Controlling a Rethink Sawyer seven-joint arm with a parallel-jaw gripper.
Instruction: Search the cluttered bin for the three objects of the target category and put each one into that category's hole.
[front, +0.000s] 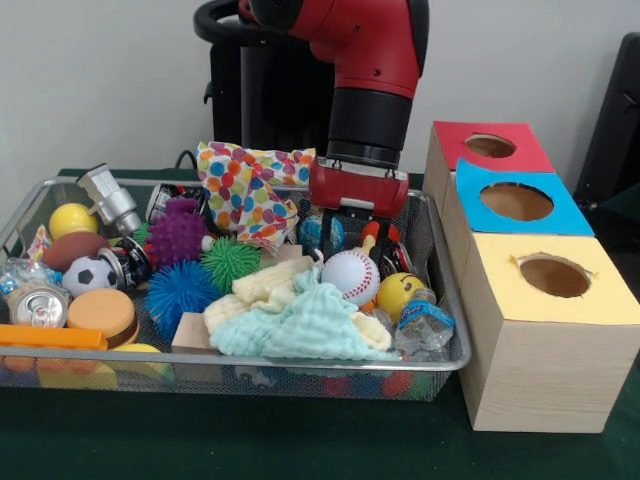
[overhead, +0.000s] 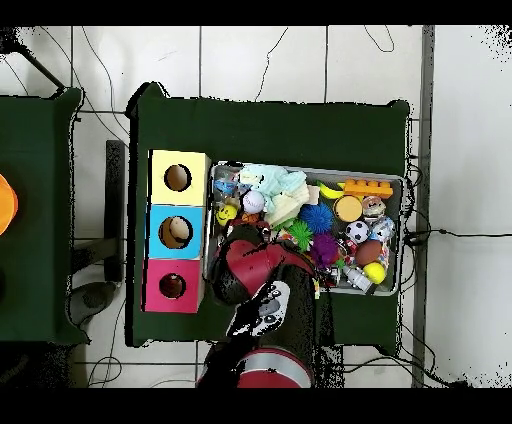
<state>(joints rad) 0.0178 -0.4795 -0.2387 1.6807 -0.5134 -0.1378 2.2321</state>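
Observation:
The silver wire-mesh bin (front: 300, 362) is full of toys and cloths; it also shows in the overhead view (overhead: 403, 230). My gripper (front: 360, 232) reaches down into the bin's back right corner, behind a baseball (front: 350, 275). A small orange thing (front: 371, 236) shows right at the gripper, mostly hidden; I cannot tell what it is or whether it is gripped. In the overhead view the arm (overhead: 250, 275) covers the gripper. The red-surround hole (front: 490, 146) tops the farthest box, to the right of the bin, and also shows in the overhead view (overhead: 172, 286). No striped plush is plainly visible.
Blue-surround (front: 517, 201) and yellow-surround (front: 553, 276) holes stand nearer. The bin holds purple (front: 178, 232), blue (front: 180, 290) and green (front: 230, 262) spiky balls, a soccer ball (front: 88, 275), a yellow smiley ball (front: 400, 292), a pale green cloth (front: 300, 325) and a polka-dot cloth (front: 245, 190).

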